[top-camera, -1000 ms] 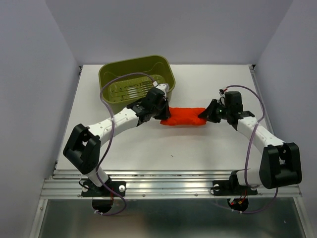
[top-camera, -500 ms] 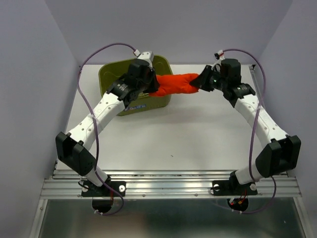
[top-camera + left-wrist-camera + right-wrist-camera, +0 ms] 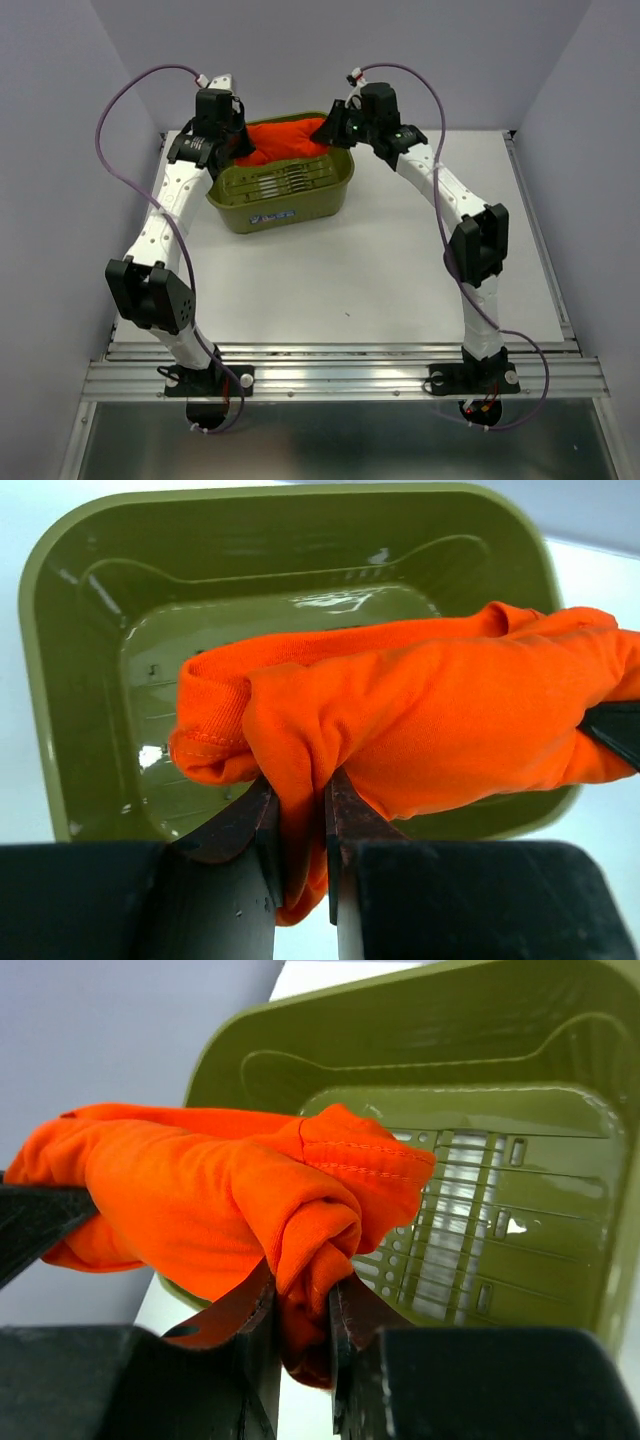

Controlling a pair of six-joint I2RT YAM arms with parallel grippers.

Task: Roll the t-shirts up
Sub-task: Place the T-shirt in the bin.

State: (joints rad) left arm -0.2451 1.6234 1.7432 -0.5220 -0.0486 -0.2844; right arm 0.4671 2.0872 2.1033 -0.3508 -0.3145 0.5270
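Rolled t-shirt (image 3: pixel 285 138) held level over the olive basket (image 3: pixel 290 205), back left of bench (image 3: pixel 400 260); left gripper (image 3: pixel 300 815) clamped on its left end; right gripper (image 3: pixel 300 1310) clamped on its right end; cloth bunched between both pairs of jaws.

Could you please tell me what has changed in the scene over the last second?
Both arms lifted the rolled t-shirt off the middle of the table and carried it back and to the left; it now hangs above the basket. The left end effector and the right end effector kept their grips on its two ends throughout. The basket stayed where it was.
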